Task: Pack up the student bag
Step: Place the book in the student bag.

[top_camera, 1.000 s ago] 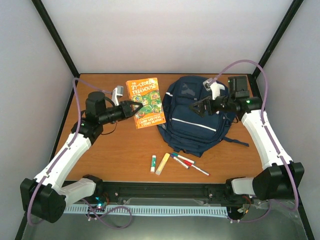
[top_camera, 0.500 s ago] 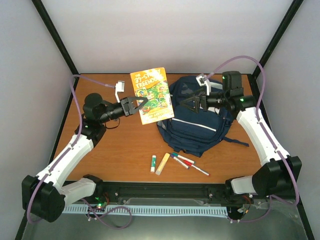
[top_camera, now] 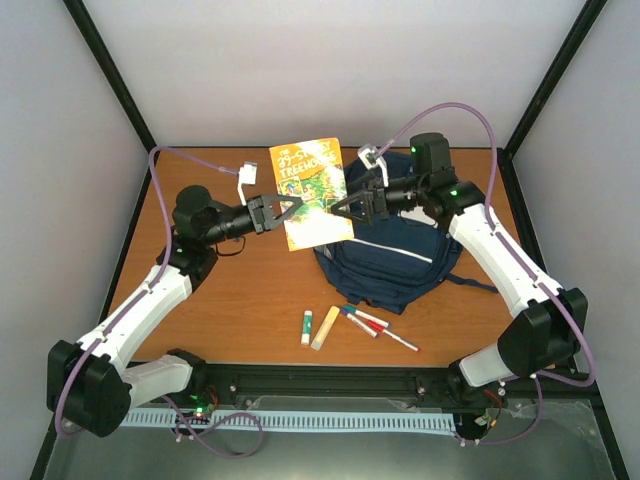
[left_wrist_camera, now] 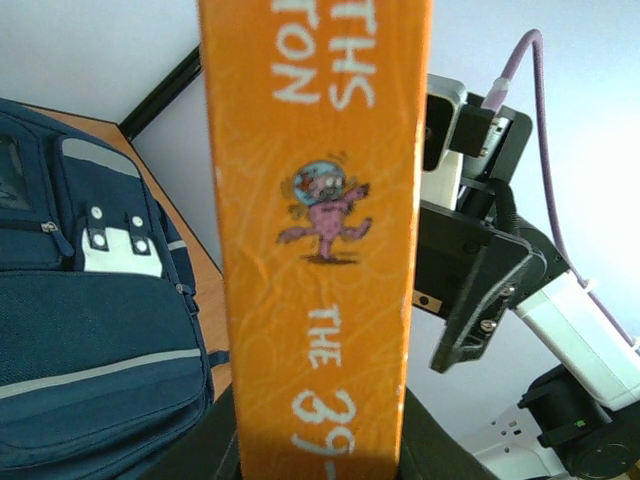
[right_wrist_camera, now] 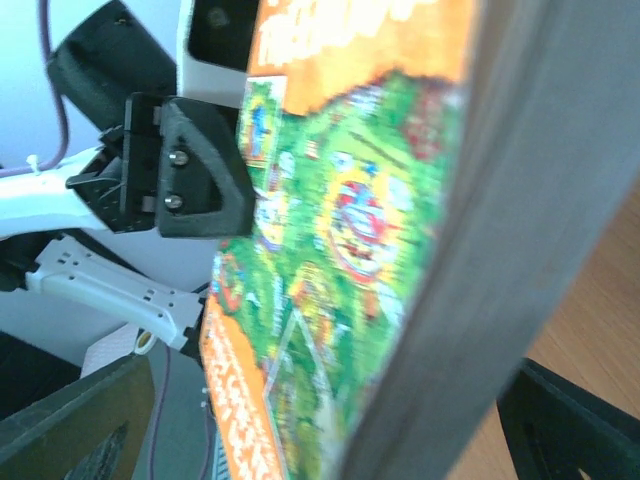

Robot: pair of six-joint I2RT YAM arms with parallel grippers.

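Student bag (top_camera: 400,262) lay beneath your wide-open right gripper (top_camera: 345,207), left gripper (top_camera: 292,207) clamped the book (top_camera: 312,180), lifted higher than before.

The book (left_wrist_camera: 320,240) is cut by the top and bottom edges of the left wrist view; its page edge is blurred in the right wrist view. From above it hides the student bag's (top_camera: 400,255) far left corner.

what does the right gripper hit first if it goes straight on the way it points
Probably the Treehouse book that the left gripper holds up; its edge sits just ahead of the open right gripper.
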